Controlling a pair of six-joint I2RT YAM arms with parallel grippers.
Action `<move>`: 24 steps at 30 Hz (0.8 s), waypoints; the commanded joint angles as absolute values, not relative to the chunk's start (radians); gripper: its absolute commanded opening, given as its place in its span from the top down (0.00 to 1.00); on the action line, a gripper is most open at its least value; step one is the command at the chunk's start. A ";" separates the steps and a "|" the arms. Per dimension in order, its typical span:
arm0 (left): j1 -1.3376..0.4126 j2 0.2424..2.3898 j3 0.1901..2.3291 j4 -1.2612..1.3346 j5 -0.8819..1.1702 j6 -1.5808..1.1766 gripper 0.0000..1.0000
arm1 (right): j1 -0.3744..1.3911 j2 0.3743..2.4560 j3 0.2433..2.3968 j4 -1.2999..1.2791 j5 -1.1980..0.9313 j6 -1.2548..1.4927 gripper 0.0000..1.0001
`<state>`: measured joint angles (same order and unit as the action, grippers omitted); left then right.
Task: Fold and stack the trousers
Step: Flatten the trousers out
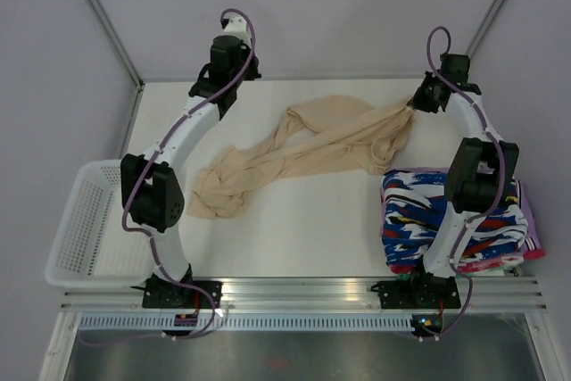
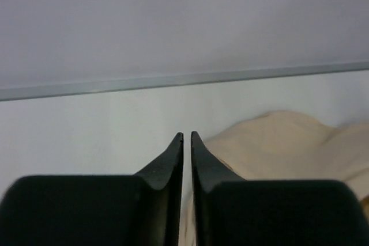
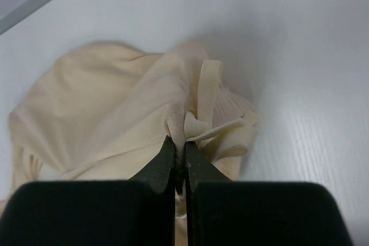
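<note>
Top external view gives the count: two arms, one pair of beige trousers, one stack of patterned garments in blue, white, red and black, and one white mesh basket. The trousers lie on the white table, strung out across its far half. One end is bunched near the left arm's elbow, and the other is drawn up to a point at the far right. Their right part reaches the far edge of the patterned stack, which sits at the table's right side beneath the right arm. The basket hangs at the table's left edge, and the trousers lie wholly outside it.

The wrist views show the jaws. In the right wrist view, the right gripper is pinched tight on a gathered fold of the trousers, with creased fabric and a narrow band bulging up just past the tips. In the left wrist view, the left gripper has its fingers drawn together with only a thin slit between them, and no cloth in the slit. Its tips are over bare table, and the trousers lie just to their right. That view also shows the metal rail where table meets wall.
</note>
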<state>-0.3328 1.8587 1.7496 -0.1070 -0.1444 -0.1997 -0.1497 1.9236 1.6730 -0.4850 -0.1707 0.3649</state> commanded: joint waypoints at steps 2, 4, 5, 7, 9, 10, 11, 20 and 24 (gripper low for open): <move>-0.353 2.006 1.742 -0.216 -0.038 -0.189 0.76 | -0.216 2.086 1.805 -0.472 -0.178 0.373 1.00; -0.356 2.042 1.752 -0.229 -0.035 -0.187 0.66 | -0.225 2.140 1.868 -0.494 -0.166 0.351 1.00; -0.354 2.080 1.769 -0.232 -0.028 -0.184 0.64 | -0.227 2.155 1.935 -0.512 -0.140 0.342 1.00; -0.354 2.123 1.822 -0.256 0.015 -0.173 0.51 | -0.236 2.195 2.014 -0.561 -0.130 0.325 1.00; -0.354 2.198 1.868 -0.287 0.083 -0.173 0.37 | -0.247 2.209 2.034 -0.581 -0.136 0.322 1.00; -0.354 2.221 1.893 -0.307 0.106 -0.170 0.33 | -0.248 2.207 2.036 -0.583 -0.138 0.321 1.00; -0.356 2.241 1.928 -0.340 0.129 -0.172 0.31 | -0.250 2.207 2.033 -0.583 -0.141 0.319 1.00; -0.413 2.281 1.881 -0.390 0.281 -0.068 0.11 | -0.259 2.204 1.991 -0.598 -0.161 0.302 0.99; -0.443 2.322 1.891 -0.460 0.157 -0.043 0.22 | -0.259 2.214 1.996 -0.594 -0.173 0.307 1.00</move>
